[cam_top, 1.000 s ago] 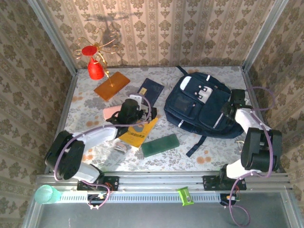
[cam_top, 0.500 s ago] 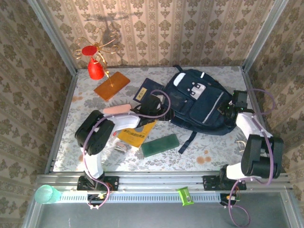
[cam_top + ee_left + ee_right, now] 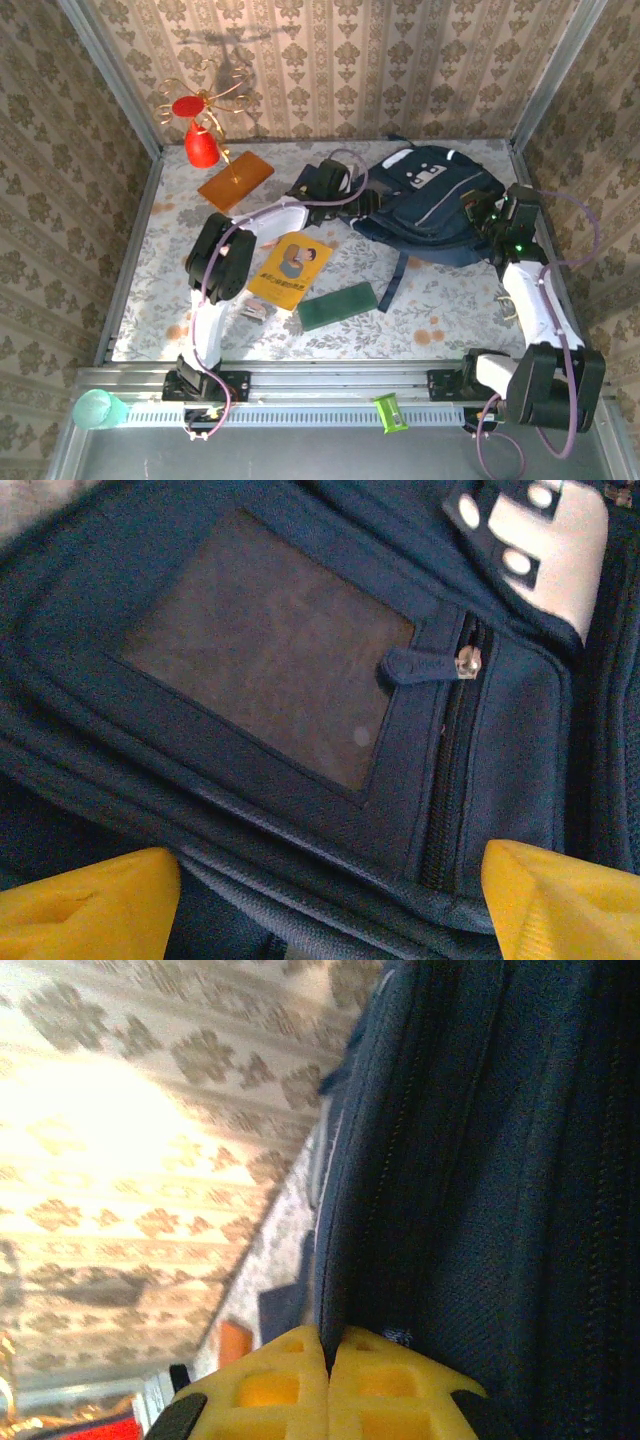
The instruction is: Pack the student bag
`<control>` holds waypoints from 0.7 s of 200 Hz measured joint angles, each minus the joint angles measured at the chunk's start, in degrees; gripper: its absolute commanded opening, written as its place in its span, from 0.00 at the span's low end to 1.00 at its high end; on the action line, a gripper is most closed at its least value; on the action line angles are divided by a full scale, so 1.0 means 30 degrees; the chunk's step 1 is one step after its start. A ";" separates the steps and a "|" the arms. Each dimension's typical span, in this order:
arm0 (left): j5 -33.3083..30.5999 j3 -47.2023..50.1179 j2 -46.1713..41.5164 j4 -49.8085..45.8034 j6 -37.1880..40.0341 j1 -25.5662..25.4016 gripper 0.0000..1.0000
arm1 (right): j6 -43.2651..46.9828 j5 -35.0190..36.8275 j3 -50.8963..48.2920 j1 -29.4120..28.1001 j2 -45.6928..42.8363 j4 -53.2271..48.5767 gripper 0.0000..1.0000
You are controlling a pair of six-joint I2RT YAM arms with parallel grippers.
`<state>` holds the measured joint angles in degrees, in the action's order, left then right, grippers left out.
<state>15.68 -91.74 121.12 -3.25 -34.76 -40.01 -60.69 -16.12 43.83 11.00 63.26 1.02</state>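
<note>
The student bag (image 3: 430,200), a large navy backpack with a white patch, stands tipped up at the back right of the table. My left gripper (image 3: 358,205) reaches across to its left side. In the left wrist view its yellow fingertips (image 3: 90,905) stand wide apart, open, with the bag's (image 3: 270,670) front pocket seam lying between them. My right gripper (image 3: 478,215) is at the bag's right side. There its yellow jaws (image 3: 328,1345) are shut on a thin edge of the bag's fabric (image 3: 480,1190).
On the floral cloth lie a yellow booklet (image 3: 290,270), a green case (image 3: 337,305), an orange notebook (image 3: 235,180) and a small navy booklet (image 3: 302,186) beside the left arm. A red ornament stand (image 3: 200,140) is at the back left. The bag's strap (image 3: 392,282) trails toward the front.
The bag has been tipped up and shifted toward the back wall. My left arm stretched from the yellow booklet over to the bag. My right gripper closed on the bag's edge.
</note>
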 measured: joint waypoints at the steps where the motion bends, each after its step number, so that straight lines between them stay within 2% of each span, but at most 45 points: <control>1: 0.0022 -0.0087 0.0000 -0.0058 0.0022 0.0000 0.81 | -0.0102 0.0131 0.0000 -0.0022 -0.0080 0.0007 0.00; 39: 0.0000 0.0007 -0.1734 -0.0474 0.0670 0.0517 0.83 | -0.1661 0.4816 0.0000 -0.1727 -0.1275 -0.0029 0.00; 78: -0.0087 0.4597 -0.5923 0.0991 -0.0066 0.0590 0.82 | -0.1931 0.9158 0.0248 -0.4561 -0.0466 0.0044 0.00; 109: 0.0401 0.8415 -0.7504 0.3126 -0.2084 -0.1078 0.83 | -0.2157 1.0579 0.0634 -0.5442 0.0780 0.0503 0.00; 140: 0.0809 0.9369 -0.7308 0.4328 -0.3912 -0.3009 0.88 | -0.2361 1.1329 0.0845 -0.6258 0.1566 0.1064 0.00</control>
<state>18.11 -63.64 99.20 9.74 -46.50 -49.04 -67.77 17.87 46.37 -7.77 67.96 4.21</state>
